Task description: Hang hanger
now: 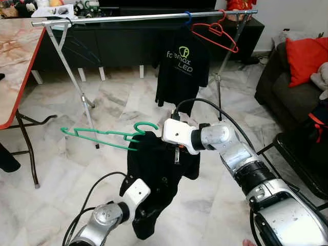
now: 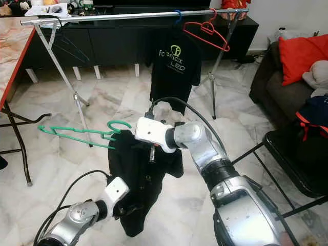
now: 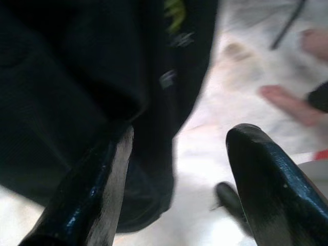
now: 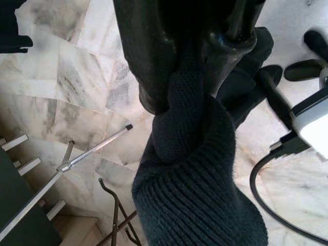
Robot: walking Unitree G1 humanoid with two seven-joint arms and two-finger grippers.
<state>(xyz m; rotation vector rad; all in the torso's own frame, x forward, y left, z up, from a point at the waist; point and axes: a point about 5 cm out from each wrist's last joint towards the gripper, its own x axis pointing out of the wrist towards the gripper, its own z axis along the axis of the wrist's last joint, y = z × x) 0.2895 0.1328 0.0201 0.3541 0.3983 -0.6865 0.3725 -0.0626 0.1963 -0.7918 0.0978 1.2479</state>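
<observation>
Black shirt (image 1: 159, 174) — green hanger (image 1: 102, 134) — rack (image 1: 143, 18)

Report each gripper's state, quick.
Left gripper: open, fingers apart beside the lower part of the black garment.
Right gripper: shut on the black garment's knitted edge, holding it up with the green hanger.

Your right arm reaches from 5 o'clock toward the centre, elbow bent, wrist turned to 9 o'clock. Your right pincer (image 4: 187, 97) has its fingers (image 4: 148, 61) pressed together, with dark fabric pinched between them. Your left arm comes up from 7 o'clock; your left pincer (image 3: 177, 174) stands with fingers apart.
</observation>
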